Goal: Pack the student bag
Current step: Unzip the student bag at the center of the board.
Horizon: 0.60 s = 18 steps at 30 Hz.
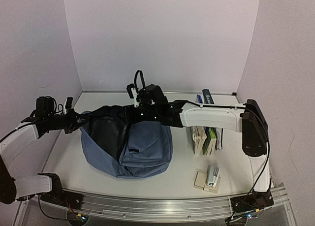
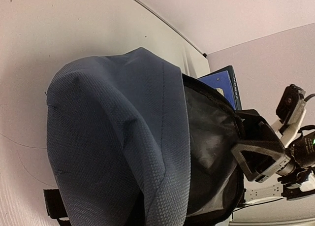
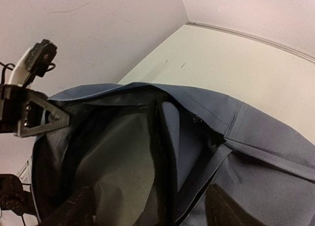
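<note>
Left gripper (image 1: 78, 121) pinches bag (image 1: 145, 147) rim; right gripper (image 3: 147, 206) stands open above it. Overhead shows books (image 1: 206, 140), white surface (image 1: 179, 179), pale walls (image 1: 162, 34).

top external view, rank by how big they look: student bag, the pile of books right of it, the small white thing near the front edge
1. student bag, by far the largest
2. pile of books, partly hidden under the right arm, but clearly second
3. small white thing, the smallest
</note>
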Each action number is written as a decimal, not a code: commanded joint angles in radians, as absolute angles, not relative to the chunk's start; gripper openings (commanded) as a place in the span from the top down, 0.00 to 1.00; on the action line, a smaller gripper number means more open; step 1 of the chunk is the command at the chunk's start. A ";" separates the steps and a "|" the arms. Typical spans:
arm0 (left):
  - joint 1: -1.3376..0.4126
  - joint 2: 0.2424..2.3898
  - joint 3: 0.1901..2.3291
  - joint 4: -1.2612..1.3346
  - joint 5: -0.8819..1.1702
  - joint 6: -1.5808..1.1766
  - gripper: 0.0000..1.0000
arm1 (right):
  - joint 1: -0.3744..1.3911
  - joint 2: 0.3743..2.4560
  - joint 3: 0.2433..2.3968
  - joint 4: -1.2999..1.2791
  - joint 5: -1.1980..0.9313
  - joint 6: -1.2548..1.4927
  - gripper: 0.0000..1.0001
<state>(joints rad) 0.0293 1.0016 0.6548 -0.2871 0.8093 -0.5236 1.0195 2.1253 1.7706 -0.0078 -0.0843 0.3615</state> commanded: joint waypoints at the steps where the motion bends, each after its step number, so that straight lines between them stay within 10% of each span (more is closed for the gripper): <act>1: 0.021 0.990 0.723 -0.242 0.822 -0.513 1.00 | 1.016 2.181 1.875 -0.041 0.014 0.324 0.63; 5: 0.023 1.000 0.708 -0.269 0.687 -0.560 1.00 | 1.016 2.135 1.868 -0.039 0.109 0.332 0.97; 18: 0.181 1.129 0.657 -0.304 0.465 -0.661 1.00 | 0.955 1.720 1.325 -0.009 0.438 0.566 1.00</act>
<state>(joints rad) 0.1170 1.1113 0.6540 -0.3413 0.5318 -0.6328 1.0008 1.8341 1.4649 -0.0280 0.2951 0.4494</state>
